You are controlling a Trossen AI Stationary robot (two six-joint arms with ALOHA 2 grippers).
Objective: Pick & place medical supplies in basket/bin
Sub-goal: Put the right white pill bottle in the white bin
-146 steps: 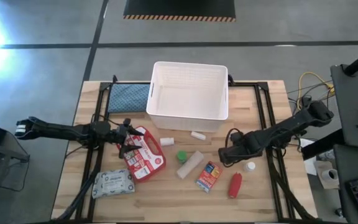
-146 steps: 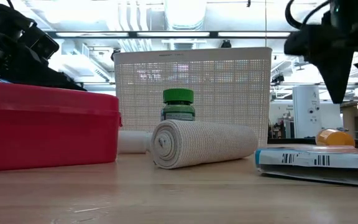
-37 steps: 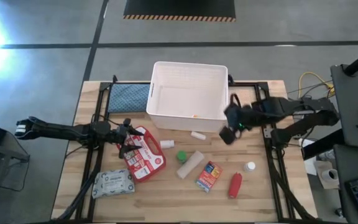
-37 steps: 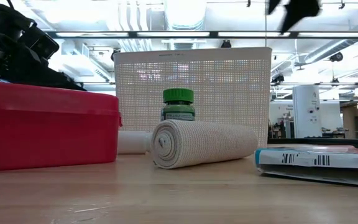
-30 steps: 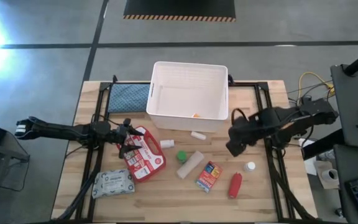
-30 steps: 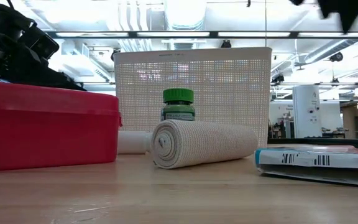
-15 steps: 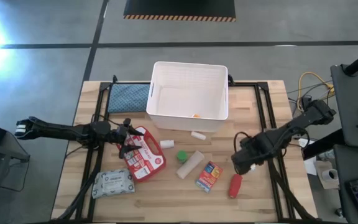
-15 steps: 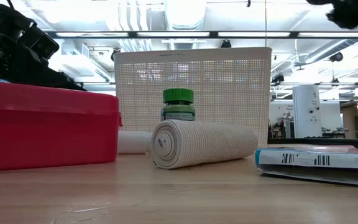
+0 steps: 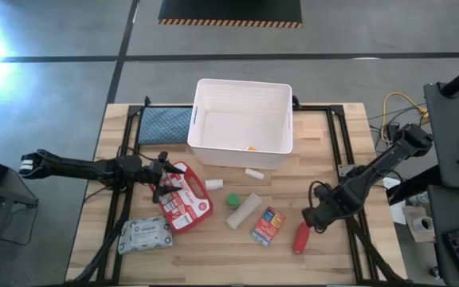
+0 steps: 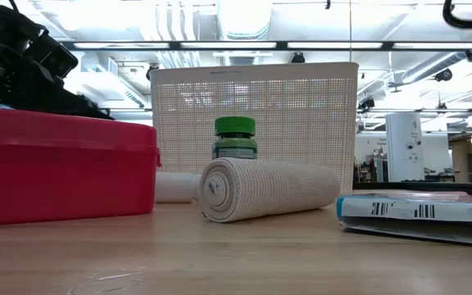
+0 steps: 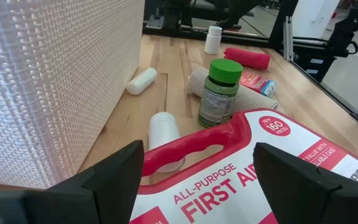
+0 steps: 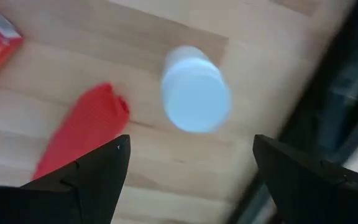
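Two dark robot arms are seen over a wooden table (image 9: 213, 247) strewn with medical supplies. Nearest the front edge in the overhead view, a grey-white wipes pack (image 9: 145, 236) is laid at the left, and a red tube (image 9: 301, 237) at the right, with a small orange-blue box (image 9: 267, 226) just beside it. The right gripper (image 9: 315, 215) is held above the table near the tube; in its wrist view, its fingers (image 12: 86, 180) are spread wide apart over a small white capped bottle (image 12: 195, 89), which is stood just beside the tube. Farther in, a beige bandage roll (image 9: 244, 211) is laid at the middle, a green-capped bottle (image 9: 233, 199) is stood next to it, and a red-and-white first-aid pouch (image 9: 186, 196) is found to the left. The left gripper (image 9: 162, 178) is parked over the pouch's labelled body, its fingers (image 11: 110, 177) spread short of the handle, gripping nothing. Two tiny white cylinders (image 9: 214, 183) are laid between the pouch and the bin. Farthest back, the white slotted bin (image 9: 241, 156) is stood with a small orange item (image 9: 250, 147) inside, and a blue-grey cloth pad (image 9: 165, 123) is placed just beside it.
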